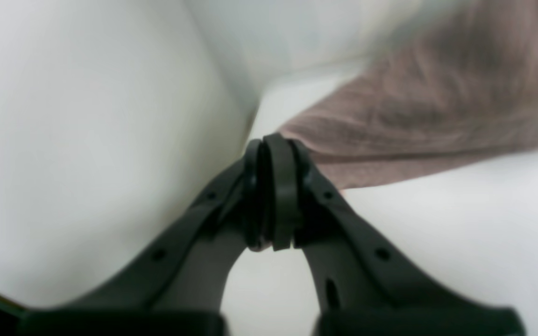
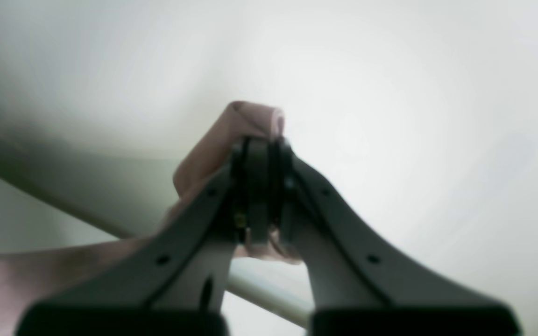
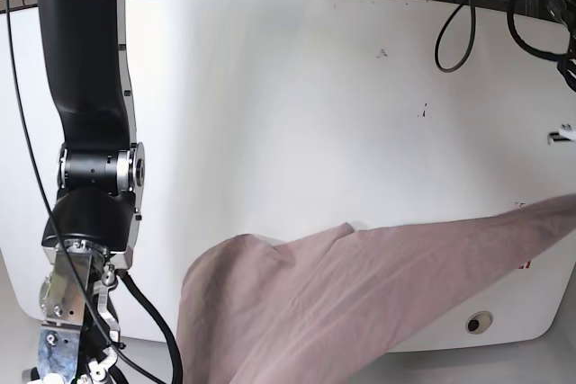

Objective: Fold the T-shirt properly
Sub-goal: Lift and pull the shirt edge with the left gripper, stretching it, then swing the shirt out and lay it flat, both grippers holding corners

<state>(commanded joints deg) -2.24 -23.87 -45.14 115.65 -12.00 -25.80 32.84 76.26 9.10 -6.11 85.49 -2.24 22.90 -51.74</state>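
The T-shirt (image 3: pixel 360 303) is a wrinkled dusty mauve cloth. In the base view it stretches from the table's near left edge up to the frame's right edge. In the left wrist view my left gripper (image 1: pixel 272 140) is shut, and the T-shirt (image 1: pixel 437 116) runs taut from its fingertips to the right. In the right wrist view my right gripper (image 2: pixel 262 142) is shut on a bunched fold of the T-shirt (image 2: pixel 245 119), with more cloth hanging at lower left. Neither gripper shows in the base view; only the right arm (image 3: pixel 90 177) is seen at the left.
The white table (image 3: pixel 297 105) fills most of the base view, and its front edge curves along the bottom. Black cables (image 3: pixel 454 29) lie at the far right corner. A small round fitting (image 3: pixel 479 322) sits near the front right edge.
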